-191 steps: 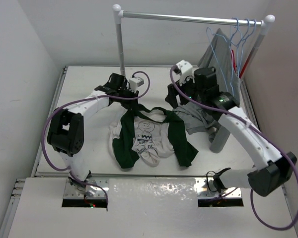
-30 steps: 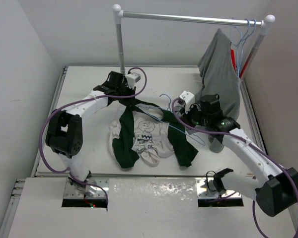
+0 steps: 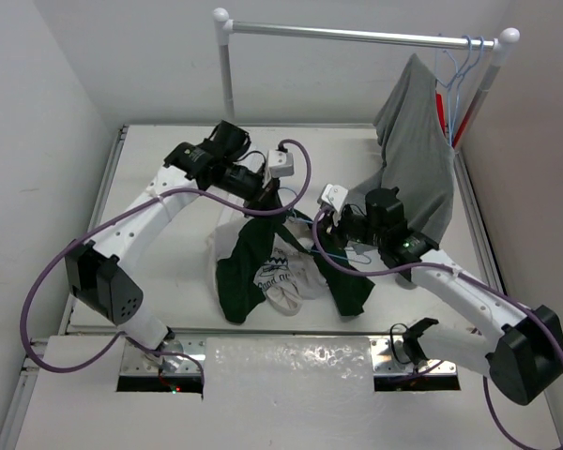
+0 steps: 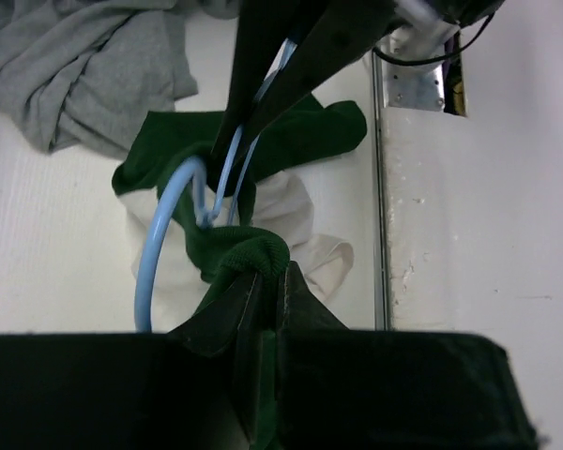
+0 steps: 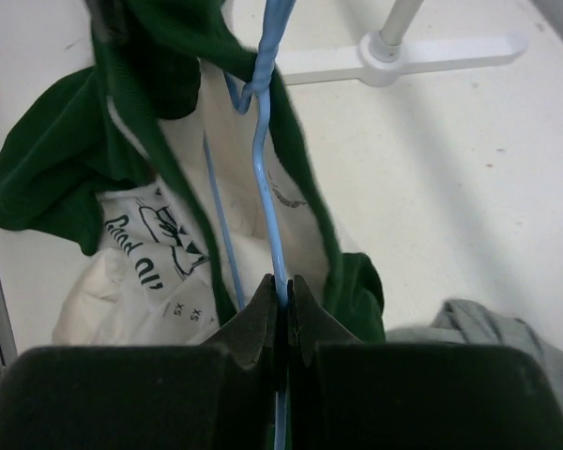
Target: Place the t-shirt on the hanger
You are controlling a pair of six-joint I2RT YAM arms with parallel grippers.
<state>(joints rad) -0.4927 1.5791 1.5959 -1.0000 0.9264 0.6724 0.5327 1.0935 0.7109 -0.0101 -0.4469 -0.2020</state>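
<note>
The t-shirt (image 3: 263, 272), white with dark green sleeves and collar, lies bunched mid-table, its collar end lifted. My left gripper (image 3: 267, 206) is shut on the green collar, seen pinched between the jaws in the left wrist view (image 4: 270, 279). The pale-blue hanger (image 5: 263, 141) runs down through the collar opening into the shirt. My right gripper (image 5: 281, 284) is shut on its wire, and sits just right of the collar (image 3: 321, 228). The hanger's hook (image 4: 153, 244) curves beside the green fabric.
A clothes rack (image 3: 357, 35) stands at the back, its foot (image 5: 394, 52) on the table. A grey shirt (image 3: 413, 141) hangs at its right end, trailing onto the table, with spare blue hangers (image 3: 462, 61) and a red hanger (image 3: 441, 105) beside it.
My left gripper has moved right and nearer, lifting the collar and bunching the shirt. My right gripper has carried the hanger left, pushing it into the collar opening.
</note>
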